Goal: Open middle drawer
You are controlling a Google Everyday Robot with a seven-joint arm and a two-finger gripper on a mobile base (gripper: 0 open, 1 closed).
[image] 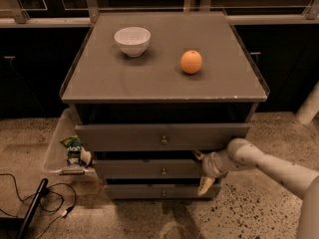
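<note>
Claw (198, 172) right of lower centre, released: fingers (205, 185) spread above and below right end of middle drawer (144, 169). Drawer sits lower centre, between two other fronts. Long axis runs left-right; front and knob (163, 172) face bottom of frame. Bowl (132, 40) and orange (191, 62) on tabletop (99, 78) above.

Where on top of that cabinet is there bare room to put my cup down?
The cabinet top is bare along its whole front edge, before the white bowl and the orange, and between those two. Lower down it is crowded: the gripper sits open at the right end of the middle drawer, and a clear bin stands against the left side.
</note>
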